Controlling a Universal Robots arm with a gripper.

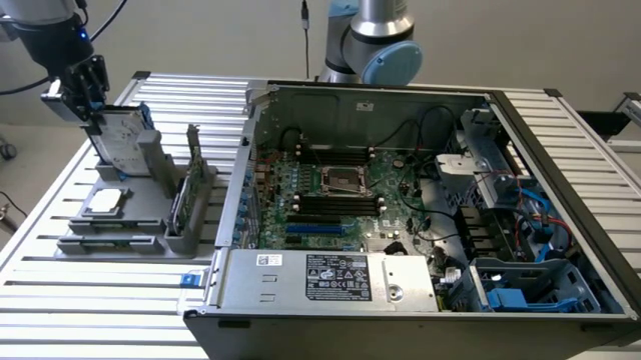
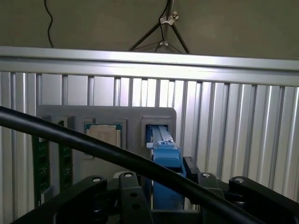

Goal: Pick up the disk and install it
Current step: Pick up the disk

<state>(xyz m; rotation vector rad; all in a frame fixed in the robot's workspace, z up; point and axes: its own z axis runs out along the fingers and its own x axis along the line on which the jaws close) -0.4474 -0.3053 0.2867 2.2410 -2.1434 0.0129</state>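
- A ribbed aluminium worktop (image 1: 60, 300) stands before a pale wall; the wrist view catches a tripod (image 2: 168, 21) beyond the worktop's edge.
- An open computer case (image 1: 591, 225) fills the worktop towards the exterior view's right.
- A grey fixture (image 1: 150, 196) sits at the exterior view's left, carrying a processor chip (image 1: 105, 201) and an upright green card (image 1: 194, 161).
- The disk (image 1: 128, 146) stands on edge in the fixture's far slot.
- The claw (image 1: 97, 124) is part open around the disk's upper end.
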